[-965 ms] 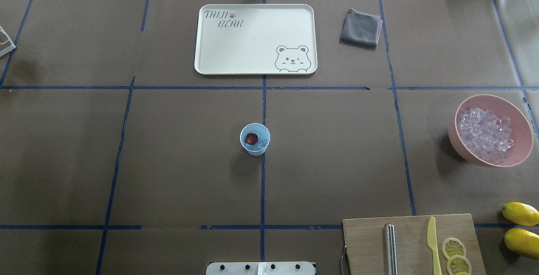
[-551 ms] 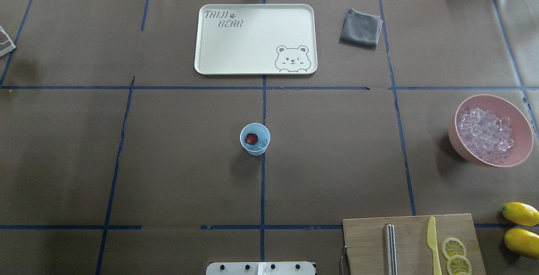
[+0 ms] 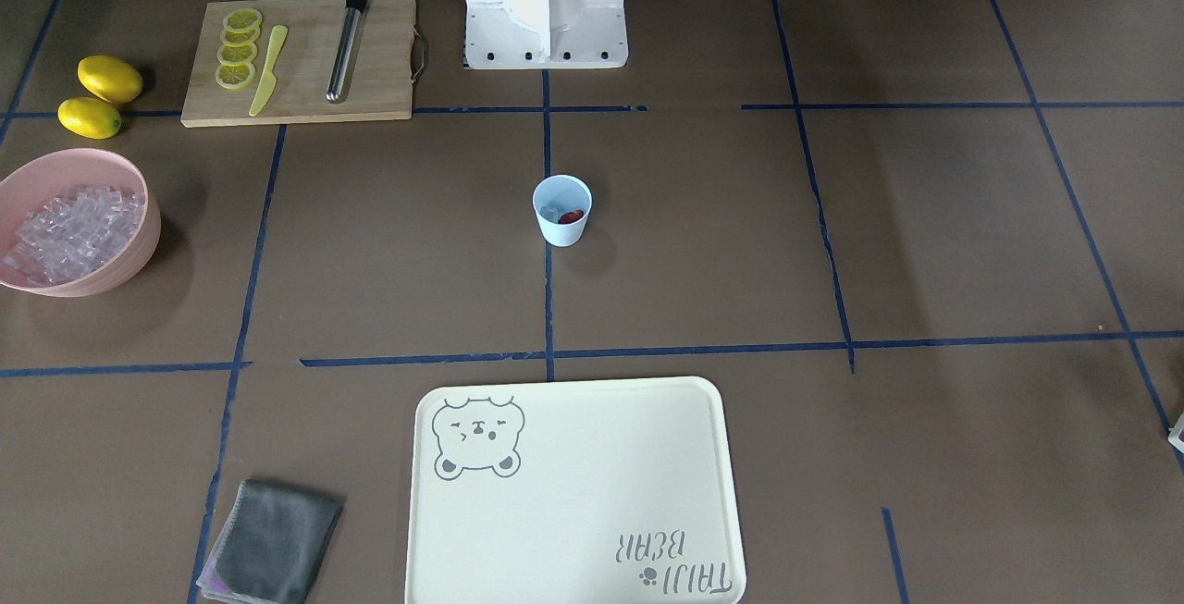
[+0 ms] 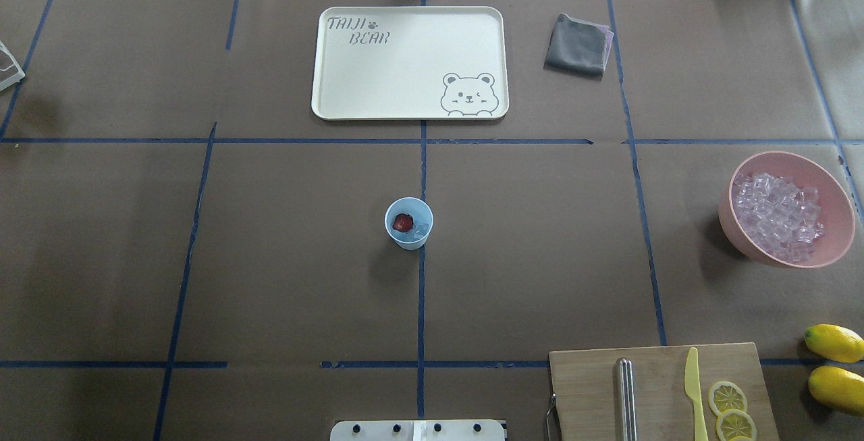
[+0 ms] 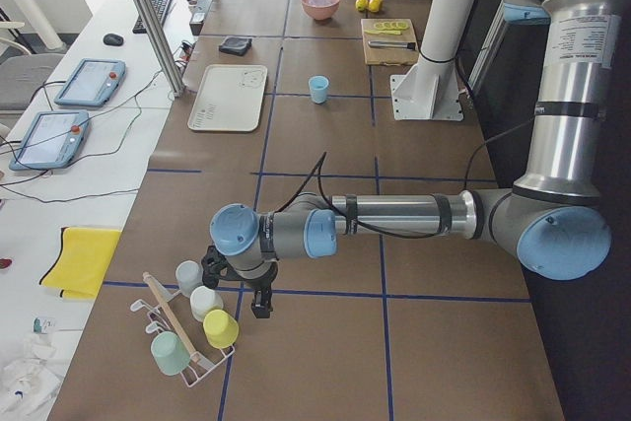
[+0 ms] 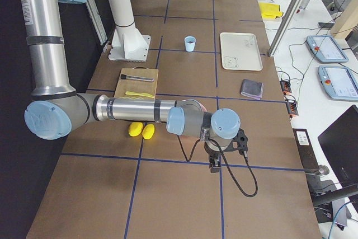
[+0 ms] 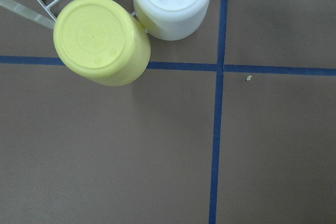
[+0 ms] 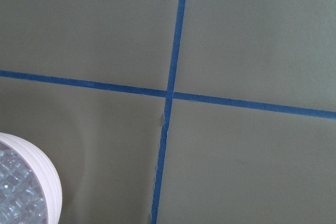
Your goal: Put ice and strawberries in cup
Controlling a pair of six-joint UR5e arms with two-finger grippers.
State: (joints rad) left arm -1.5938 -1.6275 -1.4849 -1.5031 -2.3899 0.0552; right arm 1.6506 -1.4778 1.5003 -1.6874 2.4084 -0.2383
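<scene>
At the middle of the table [image 4: 540, 258], the cup [image 4: 408, 223] is sitting exactly as a second ago, holding the strawberry [image 4: 403, 223] and ice [image 4: 420, 229], so the task is looking finished, while the left gripper [image 5: 258, 301] and right gripper [image 6: 215, 162] are hanging far off, both spread wide open.

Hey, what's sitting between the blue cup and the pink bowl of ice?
Nothing stands there. In the overhead view the stretch from the cup to the pink bowl is bare brown table cover, crossed only by one blue tape line.
</scene>
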